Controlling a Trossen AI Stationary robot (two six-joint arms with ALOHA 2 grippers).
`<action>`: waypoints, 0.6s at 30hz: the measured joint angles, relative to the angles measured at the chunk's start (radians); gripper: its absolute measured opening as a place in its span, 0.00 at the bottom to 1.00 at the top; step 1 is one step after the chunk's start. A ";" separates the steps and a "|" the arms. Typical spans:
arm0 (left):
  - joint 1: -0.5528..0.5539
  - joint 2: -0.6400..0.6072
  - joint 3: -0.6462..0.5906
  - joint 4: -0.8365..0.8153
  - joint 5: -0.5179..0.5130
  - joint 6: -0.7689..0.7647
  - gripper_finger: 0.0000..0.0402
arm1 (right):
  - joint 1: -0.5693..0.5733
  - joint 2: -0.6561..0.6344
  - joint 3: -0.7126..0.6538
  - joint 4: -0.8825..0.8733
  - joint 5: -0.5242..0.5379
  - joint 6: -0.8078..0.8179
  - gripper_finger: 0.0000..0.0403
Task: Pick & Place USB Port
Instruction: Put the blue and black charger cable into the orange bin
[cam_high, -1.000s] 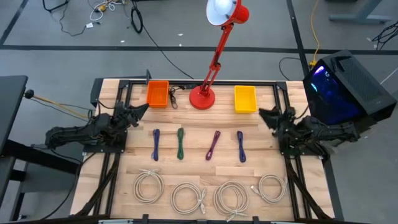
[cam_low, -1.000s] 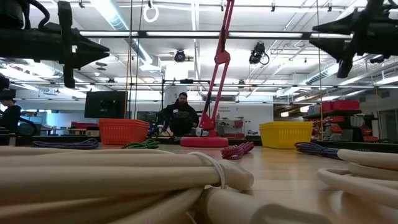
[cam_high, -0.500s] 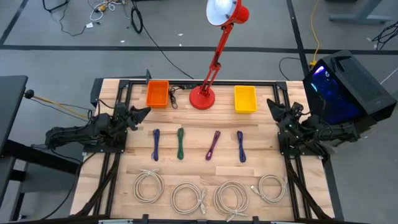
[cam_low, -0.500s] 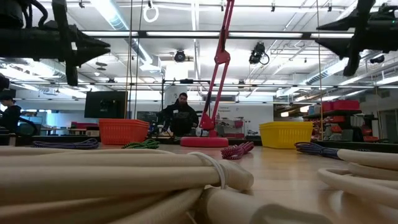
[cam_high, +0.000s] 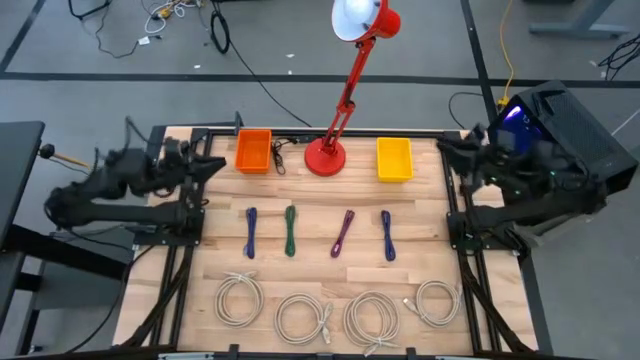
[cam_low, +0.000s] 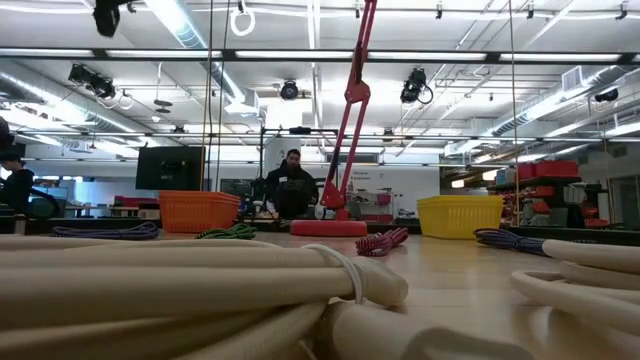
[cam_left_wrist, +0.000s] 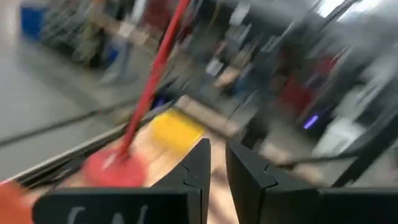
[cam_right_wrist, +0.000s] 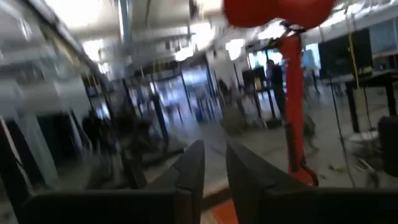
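Four short braided cables lie flat in a row at mid-table: blue (cam_high: 251, 232), green (cam_high: 290, 230), purple (cam_high: 343, 232) and blue (cam_high: 386, 235). Several white coiled cables (cam_high: 303, 318) lie along the near edge and fill the low view's foreground (cam_low: 200, 285). An orange bin (cam_high: 253, 150) and a yellow bin (cam_high: 394, 158) stand at the far edge. My left gripper (cam_high: 218, 163) (cam_left_wrist: 217, 149) hangs high by the orange bin, slightly open and empty. My right gripper (cam_high: 443, 147) (cam_right_wrist: 215, 149) hangs high right of the yellow bin, slightly open and empty.
A red desk lamp stands on its round base (cam_high: 325, 156) between the two bins, its arm slanting up over the far edge. Black frame rails (cam_high: 180, 250) run along both table sides. A person (cam_low: 291, 185) sits beyond the table.
Both arms have risen, leaving the low view except for a bit of the left arm at its top edge. The left gripper has drawn back toward the table's far-left corner. The right gripper has swung toward the far edge and tipped up to look level at the lamp.
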 joint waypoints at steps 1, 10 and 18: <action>0.000 0.069 0.072 -0.072 -0.002 0.001 0.13 | 0.000 0.058 0.057 -0.037 -0.001 -0.009 0.18; 0.000 0.579 0.540 -0.599 -0.034 0.056 0.13 | -0.001 0.422 0.419 -0.368 -0.008 -0.109 0.29; -0.001 0.715 0.595 -0.617 0.010 0.067 0.13 | -0.005 0.549 0.447 -0.718 -0.072 0.079 0.34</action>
